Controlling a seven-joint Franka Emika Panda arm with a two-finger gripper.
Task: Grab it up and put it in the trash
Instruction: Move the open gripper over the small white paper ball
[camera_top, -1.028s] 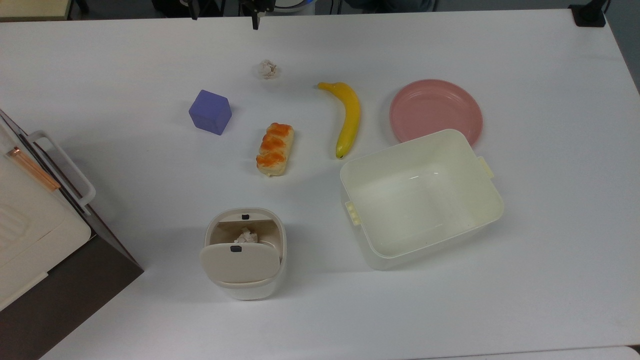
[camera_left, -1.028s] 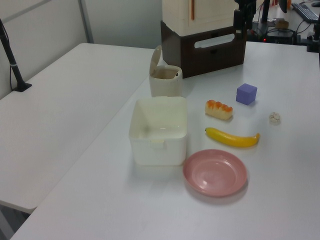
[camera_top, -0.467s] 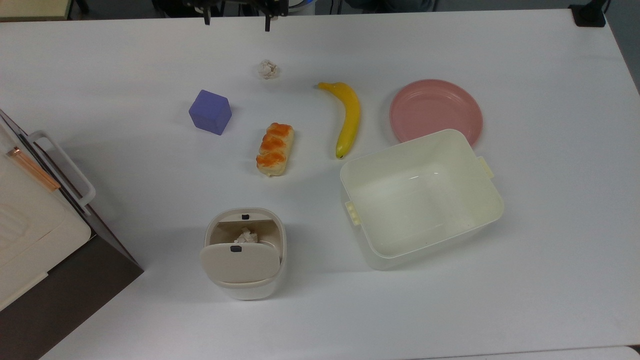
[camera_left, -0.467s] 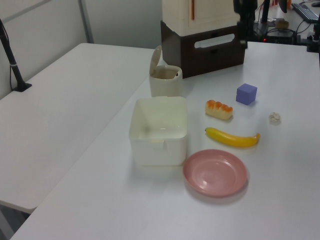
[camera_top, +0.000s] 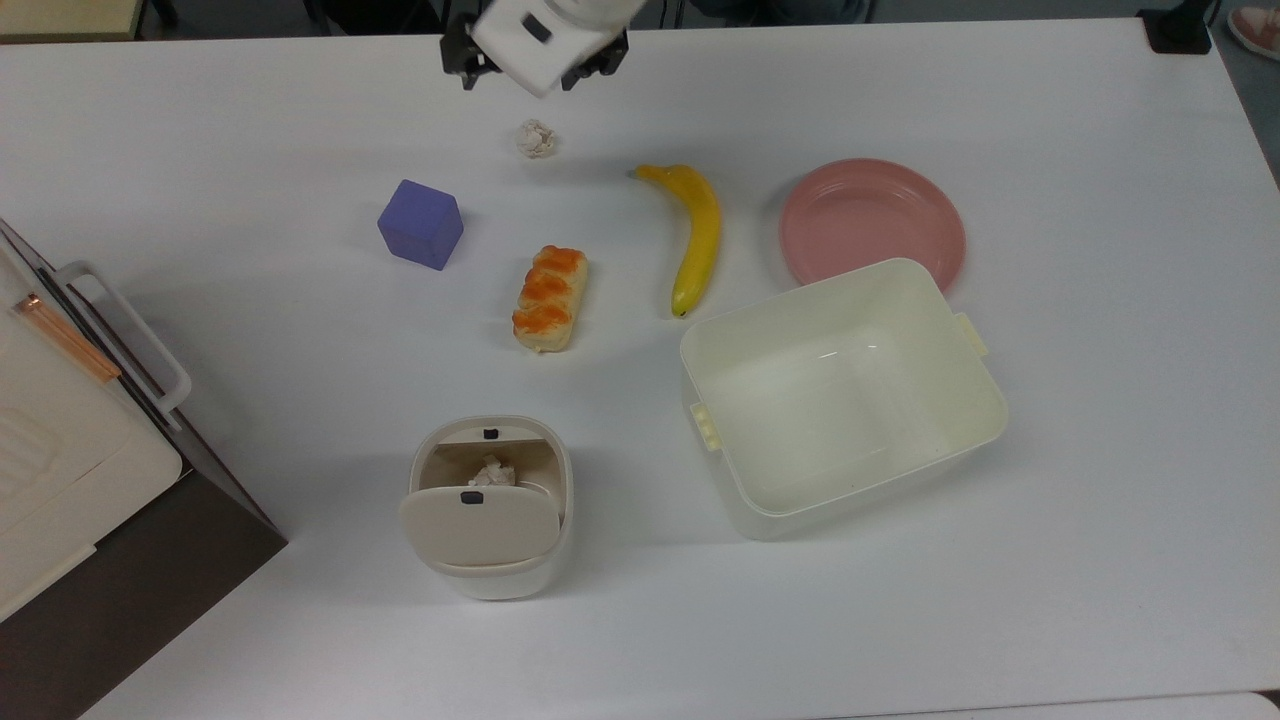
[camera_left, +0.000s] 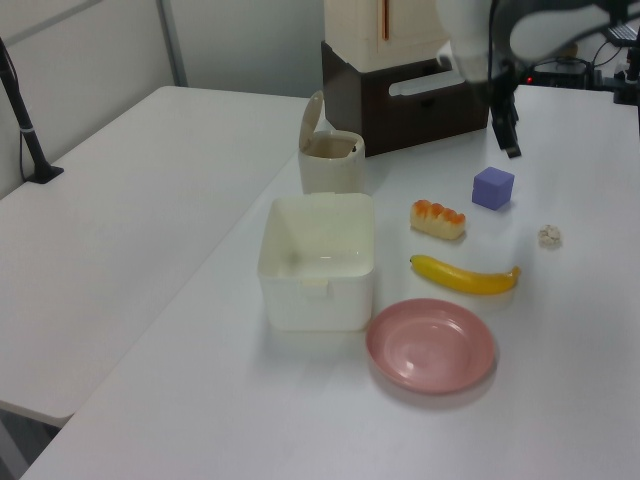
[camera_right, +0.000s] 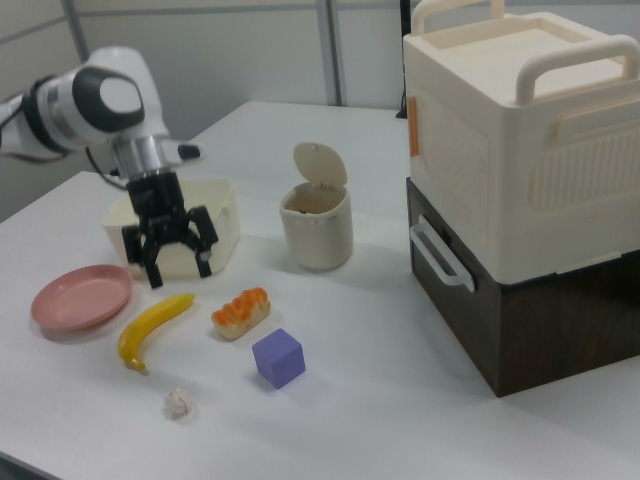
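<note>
Lettering is nowhere legible on the objects. A white table (camera_top: 1100, 450) carries everything, with pale partition walls behind it in the right view. The gripper (camera_right: 170, 262) hangs above the table with its two fingers spread wide, holding and touching nothing. The paper wad (camera_top: 535, 138) lies on the table near the top view's upper edge, just below the gripper, between the purple cube (camera_top: 421, 224) and the banana (camera_top: 696, 235). The trash bin (camera_top: 492, 505) stands well apart from it, flap tilted open, another wad inside.

overhead plus two side cameras
</note>
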